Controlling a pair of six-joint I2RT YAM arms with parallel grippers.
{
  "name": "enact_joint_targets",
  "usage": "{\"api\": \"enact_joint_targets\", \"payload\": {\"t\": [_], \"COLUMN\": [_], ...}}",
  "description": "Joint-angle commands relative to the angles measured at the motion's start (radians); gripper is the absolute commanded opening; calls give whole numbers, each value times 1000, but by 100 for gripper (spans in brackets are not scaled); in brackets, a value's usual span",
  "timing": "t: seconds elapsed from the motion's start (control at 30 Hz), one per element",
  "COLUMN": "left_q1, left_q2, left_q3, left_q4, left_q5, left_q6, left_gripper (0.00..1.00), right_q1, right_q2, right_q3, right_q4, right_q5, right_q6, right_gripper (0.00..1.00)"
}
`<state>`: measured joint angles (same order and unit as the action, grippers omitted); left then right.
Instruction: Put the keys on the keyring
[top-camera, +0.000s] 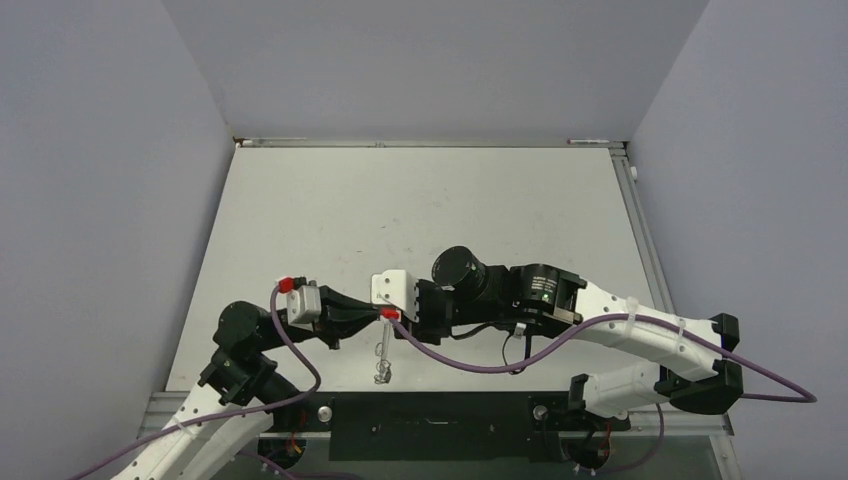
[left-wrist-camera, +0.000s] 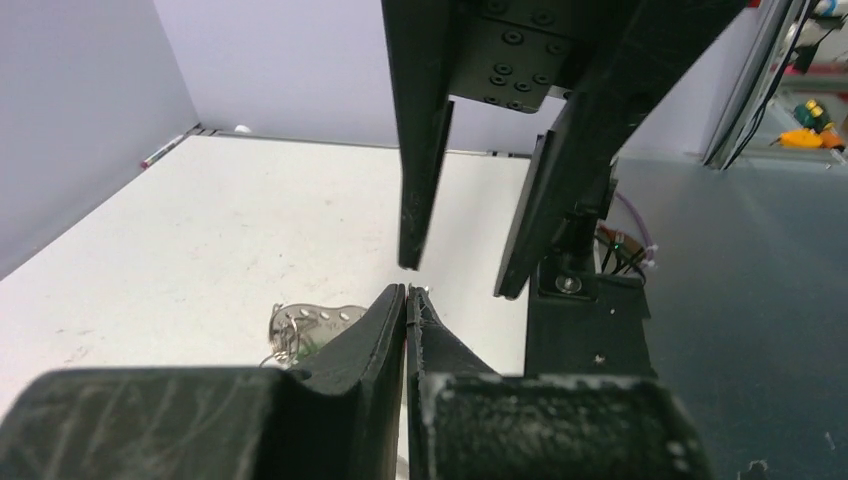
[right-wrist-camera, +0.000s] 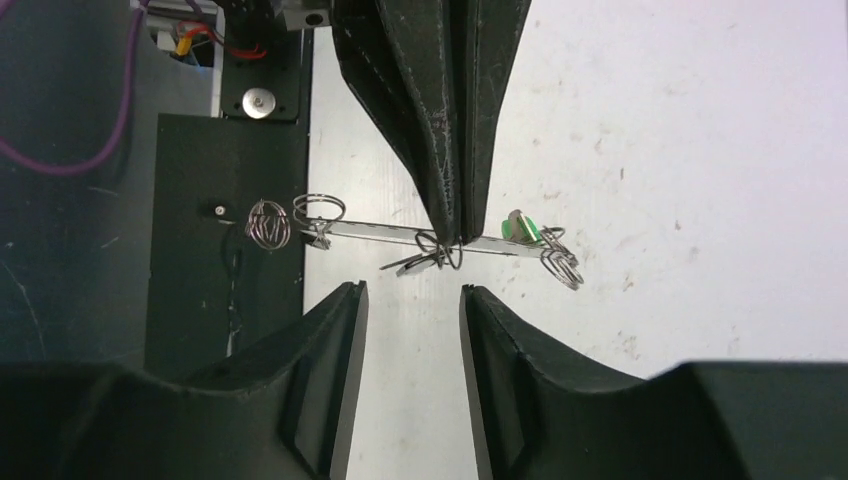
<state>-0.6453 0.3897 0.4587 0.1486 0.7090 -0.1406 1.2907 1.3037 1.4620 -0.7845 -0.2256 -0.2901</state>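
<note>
White table (top-camera: 420, 200), grey walls. Top view: L arm (top-camera: 250, 345) reaches right; R arm (top-camera: 620, 325) bends left; tips close together nr front edge; thin metal bar (top-camera: 381, 352) runs from them toward that edge.

L wrist: L gripper (left-wrist-camera: 407, 305) shut tight; R fingers (left-wrist-camera: 425, 150) above it, apart.

R wrist: R gripper (right-wrist-camera: 412, 320) open, holding nothing; L gripper pinches bar mid-length; small key (right-wrist-camera: 403, 266) dangles on ring (right-wrist-camera: 441, 250) just beside the pinch; more wire rings at both bar ends.

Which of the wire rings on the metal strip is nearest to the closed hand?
The small ring at the middle of the strip, right beside the shut left hand. The other rings hang at the strip's two ends.
</note>
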Motion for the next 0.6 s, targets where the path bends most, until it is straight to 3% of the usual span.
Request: {"api": "enact_joint_targets", "payload": {"t": [0.0,0.07,0.2,0.37,0.57], "left_q1": [24,24,35,56,64], "left_q2": [-20,-29,-50,-83,-114], "left_q3": [-7,-10,-16,-41,-54], "left_q4": [172,174,208,296,296], "left_q5": [45,41,27,-12,-37], "left_q6": [-108,-110,-141,-219,-226], "left_gripper": [0,0,0,0,0], "right_q1": [2,1,-3,-11,-50], "right_q2": [-46,-50,-89,-225,-326], "right_q3": [-22,-31,-83,-256,-425], "right_q4": [125,141,213,469,696], "right_q5": [-16,-17,7,35,-79], "right_q6": [11,12,19,52,120], "right_gripper": [45,52,57,55,48]}}
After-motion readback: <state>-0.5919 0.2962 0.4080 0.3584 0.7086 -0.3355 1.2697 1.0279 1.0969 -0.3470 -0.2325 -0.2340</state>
